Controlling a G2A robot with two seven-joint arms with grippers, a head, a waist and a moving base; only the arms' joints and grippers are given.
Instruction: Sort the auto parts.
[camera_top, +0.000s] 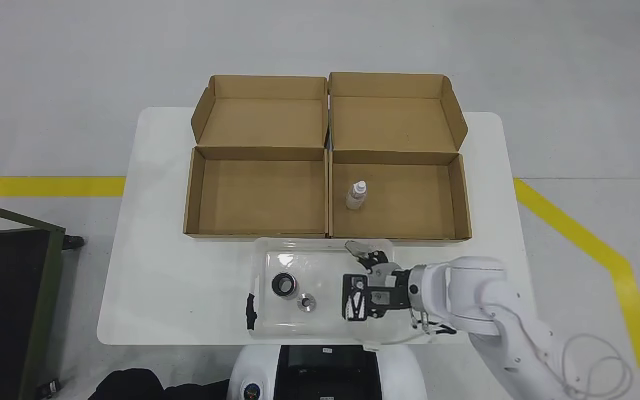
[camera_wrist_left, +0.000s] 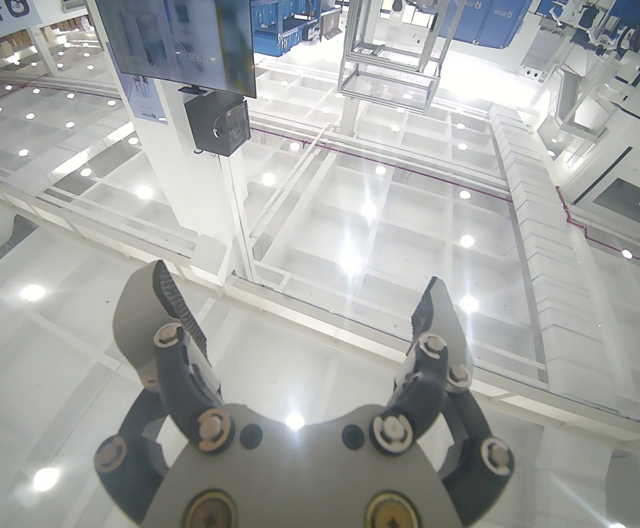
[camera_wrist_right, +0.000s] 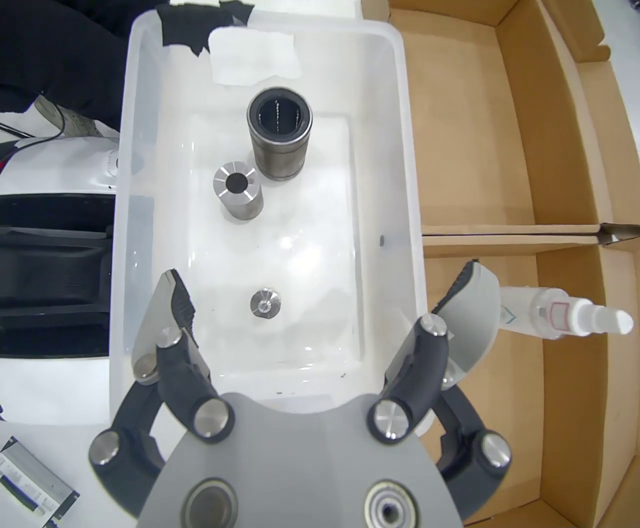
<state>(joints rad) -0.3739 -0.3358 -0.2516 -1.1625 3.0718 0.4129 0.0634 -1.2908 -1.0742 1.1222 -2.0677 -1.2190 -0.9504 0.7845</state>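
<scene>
Worktop: white worktop (camera_top: 150, 250), with 12 o'clock on the side far from the robot.
Boxes: left box (camera_top: 257, 195) and right box (camera_top: 420, 200), touching, at 12 o'clock.
Bin: clear bin (camera_wrist_right: 407, 175) at 6 o'clock of them.
Right arm: right claw (camera_wrist_right: 324, 270) over the bin's 3 o'clock end, spread wide, empty.
Left arm: left claw (camera_wrist_left: 296, 272) spread wide too, empty.
Bottle: white bottle (camera_wrist_right: 550, 315) in the right box, 9 o'clock side.
Bearing: dark bearing (camera_wrist_right: 280, 135) upright in the bin, toward 9 o'clock.
Sleeve: metal sleeve (camera_wrist_right: 239, 192) at 4 o'clock of the bearing.
Stud: small stud (camera_wrist_right: 265, 302) at 3 o'clock of the sleeve.
</scene>
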